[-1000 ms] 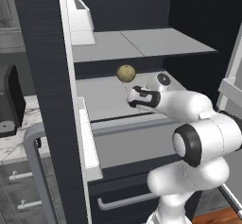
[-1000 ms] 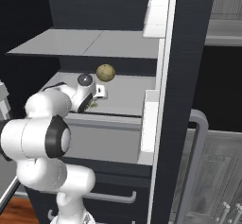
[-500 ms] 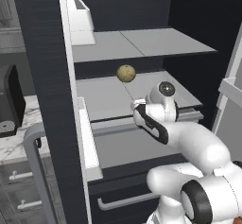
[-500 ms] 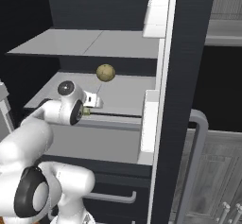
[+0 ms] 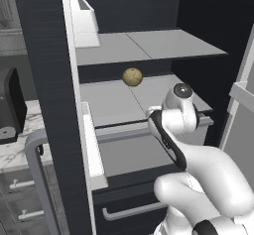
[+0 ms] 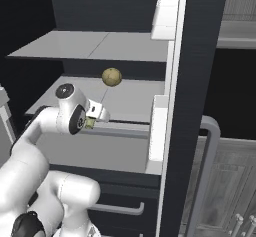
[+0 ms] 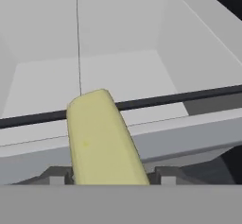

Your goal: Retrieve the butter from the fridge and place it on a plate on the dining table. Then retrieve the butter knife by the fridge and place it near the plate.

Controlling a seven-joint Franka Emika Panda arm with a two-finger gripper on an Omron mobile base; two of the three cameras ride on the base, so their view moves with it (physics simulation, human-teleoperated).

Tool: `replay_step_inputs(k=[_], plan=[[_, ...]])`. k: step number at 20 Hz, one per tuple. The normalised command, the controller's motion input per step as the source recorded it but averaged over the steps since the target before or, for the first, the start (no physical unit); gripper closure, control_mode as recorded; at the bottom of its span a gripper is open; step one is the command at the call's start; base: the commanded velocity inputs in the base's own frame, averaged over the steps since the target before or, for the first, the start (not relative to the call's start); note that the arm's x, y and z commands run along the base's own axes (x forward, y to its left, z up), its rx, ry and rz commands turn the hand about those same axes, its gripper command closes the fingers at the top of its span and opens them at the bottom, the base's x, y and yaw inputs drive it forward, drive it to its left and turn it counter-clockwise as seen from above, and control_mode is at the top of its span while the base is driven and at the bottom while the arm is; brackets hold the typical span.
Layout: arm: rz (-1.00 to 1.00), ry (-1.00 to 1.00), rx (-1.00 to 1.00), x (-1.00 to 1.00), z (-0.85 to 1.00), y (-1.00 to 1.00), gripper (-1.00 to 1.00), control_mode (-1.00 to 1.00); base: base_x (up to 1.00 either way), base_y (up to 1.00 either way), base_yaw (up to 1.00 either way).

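Hand view had the butter (image 7: 101, 140) sitting lengthwise between my fingers, jaws partly closed on its sides, so I had it. Compared with a second earlier, my arm had pulled back out of the fridge (image 5: 44, 70) toward the base, and the butter came off the shelf (image 5: 111, 102) with it, so the fetch looked basically done and the plate came next. Right base view showed my gripper (image 6: 95, 120) at 7 o'clock from the tan ball (image 6: 112, 76); left base view hid the butter behind my wrist.
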Motion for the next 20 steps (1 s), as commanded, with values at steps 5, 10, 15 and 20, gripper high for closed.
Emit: replay_step_inputs(k=[5, 10, 15, 20], plan=[[0.00, 0.06, 0.00, -0.55, 0.00, -0.08, 1.00, -1.00, 0.00, 0.00, 0.00], [0.00, 0.09, 0.00, -0.45, 0.18, -0.03, 1.00, -1.00, 0.00, 0.00, 0.00], [0.01, 0.23, 0.00, -0.30, 0.29, 0.00, 1.00, -1.00, 0.00, 0.00, 0.00], [0.03, 0.12, 0.04, -0.52, 0.13, -0.01, 1.00, -1.00, 0.00, 0.00, 0.00]])
